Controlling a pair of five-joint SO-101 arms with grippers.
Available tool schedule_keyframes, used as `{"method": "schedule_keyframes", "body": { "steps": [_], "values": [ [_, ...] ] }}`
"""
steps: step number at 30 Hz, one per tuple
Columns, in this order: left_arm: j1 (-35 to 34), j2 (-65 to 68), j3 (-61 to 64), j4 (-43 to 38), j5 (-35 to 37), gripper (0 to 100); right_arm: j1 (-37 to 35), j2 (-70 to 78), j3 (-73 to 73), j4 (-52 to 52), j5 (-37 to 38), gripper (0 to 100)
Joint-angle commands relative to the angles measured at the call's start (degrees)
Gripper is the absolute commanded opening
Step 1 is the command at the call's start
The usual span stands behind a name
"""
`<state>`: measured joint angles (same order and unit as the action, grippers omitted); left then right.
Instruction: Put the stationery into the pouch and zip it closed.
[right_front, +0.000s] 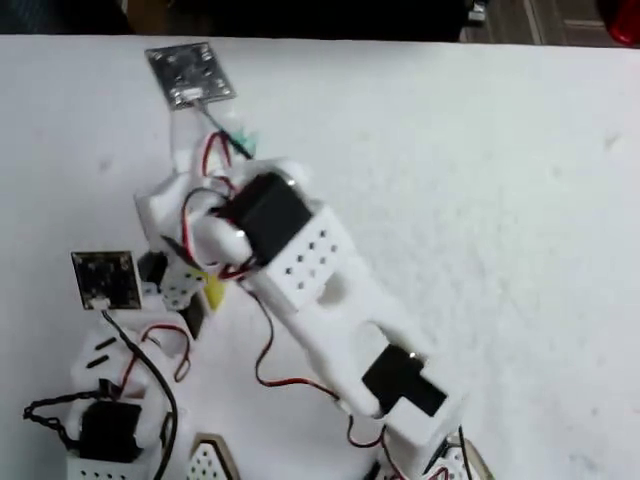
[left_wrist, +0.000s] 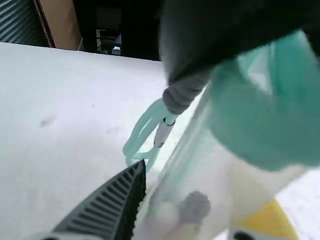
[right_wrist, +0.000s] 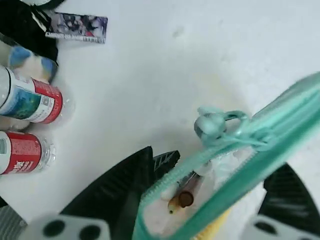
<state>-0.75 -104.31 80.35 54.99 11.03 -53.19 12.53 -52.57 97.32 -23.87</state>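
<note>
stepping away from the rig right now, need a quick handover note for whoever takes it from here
Right gripper: open, jaws standing apart on either side of the pouch's zip edge.
Left gripper: close beside the pouch; whether it grips cannot be told.
Pouch: on the table, under both arms.
Done: pens lie inside the pouch.
Left: the mouth looks unzipped near the zip pull, so the zip is not yet closed. A likely next move is one gripper steadying the pouch while the other draws the pull along.
</note>
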Motion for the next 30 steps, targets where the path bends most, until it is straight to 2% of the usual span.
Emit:
{"method": "schedule_keyframes", "body": {
  "steps": [1,7,9,12,15,17,19,25,30],
  "values": [
    [0.0,0.1,-0.6,-2.2,0.3,28,1.1,0.0,0.2,1.1,-0.7,33.0],
    [-0.2,0.1,-0.8,-2.0,0.2,28,1.4,4.1,0.7,1.0,-0.2,30.4],
    [-0.3,0.1,-1.9,-1.3,-0.7,28,2.6,4.0,0.7,0.8,-0.2,20.4],
    [0.0,0.1,-5.5,2.8,-2.5,28,6.6,4.5,1.0,-0.2,0.4,0.2],
    [0.0,0.1,-9.2,6.4,-1.8,31,11.7,5.5,0.8,0.0,6.4,6.5],
    [0.0,0.1,-10.4,7.4,-1.8,33,14.9,5.6,0.7,-0.6,9.9,4.0],
    [0.0,0.1,-10.5,7.4,-1.8,33,17.4,5.2,0.7,-2.4,15.2,1.4],
    [-0.3,0.1,-10.5,7.1,-2.0,33,21.0,2.3,-3.1,-3.5,32.2,1.8],
    [-0.4,0.1,-10.5,7.1,-1.8,33,22.0,-0.9,-6.1,0.0,57.9,1.8]
  ]
}}
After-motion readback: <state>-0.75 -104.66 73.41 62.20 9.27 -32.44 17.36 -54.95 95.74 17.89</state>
